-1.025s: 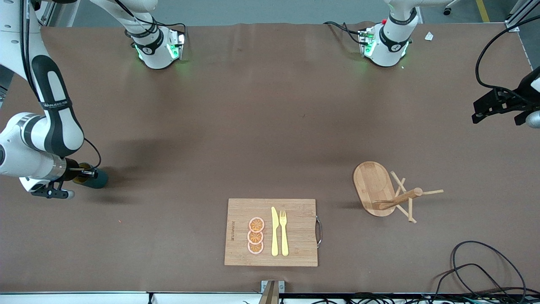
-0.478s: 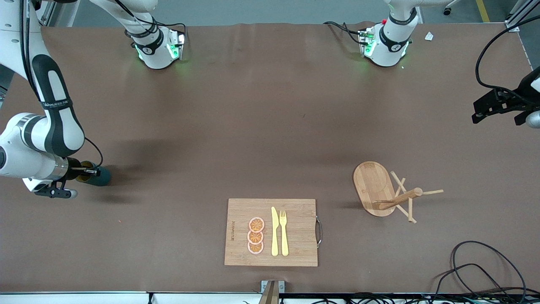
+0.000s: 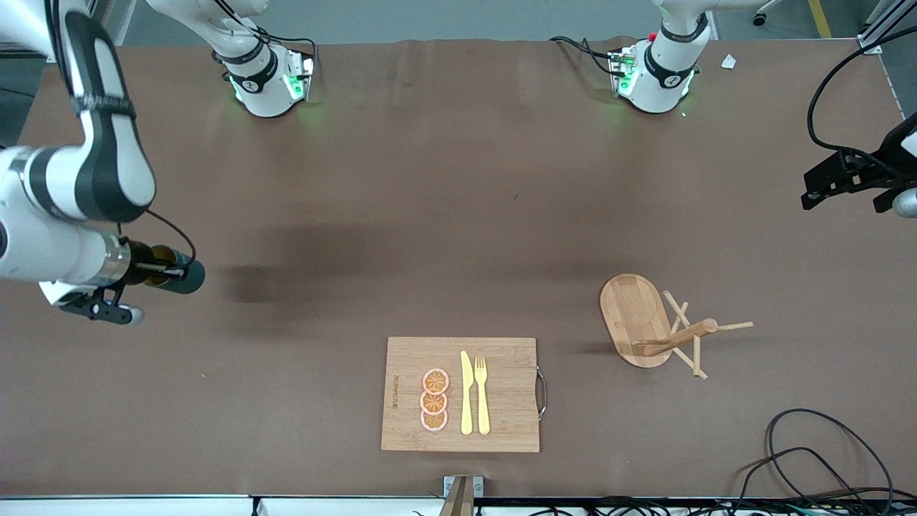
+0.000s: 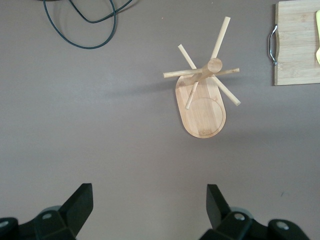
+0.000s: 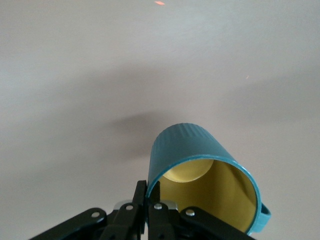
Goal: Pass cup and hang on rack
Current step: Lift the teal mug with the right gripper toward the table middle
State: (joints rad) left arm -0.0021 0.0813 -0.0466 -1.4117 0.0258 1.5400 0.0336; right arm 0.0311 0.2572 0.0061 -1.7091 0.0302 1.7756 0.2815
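Teal cup (image 3: 183, 276): lying sideways in the air over the desk (image 3: 401, 215) at the right arm's end, yellow inside showing in the right wrist view.
Right hand (image 3: 172, 271): fingers pressed together on the cup's rim, one inside and one outside; judged a carrying grip for the hand-over.
Cutting board (image 3: 461, 394): nearest the front camera, mid-desk, bearing orange slices (image 3: 434, 400), a knife (image 3: 466, 393) and a fork (image 3: 481, 395); low, no likely obstacle.
Rack (image 3: 655, 326): upright on the desk toward the left arm's end, pegs bare.
Left hand (image 4: 150, 212): waiting above the desk's edge, fingers spread, holding nothing.
Cable (image 3: 817, 451): looped near the rack, apart from it.
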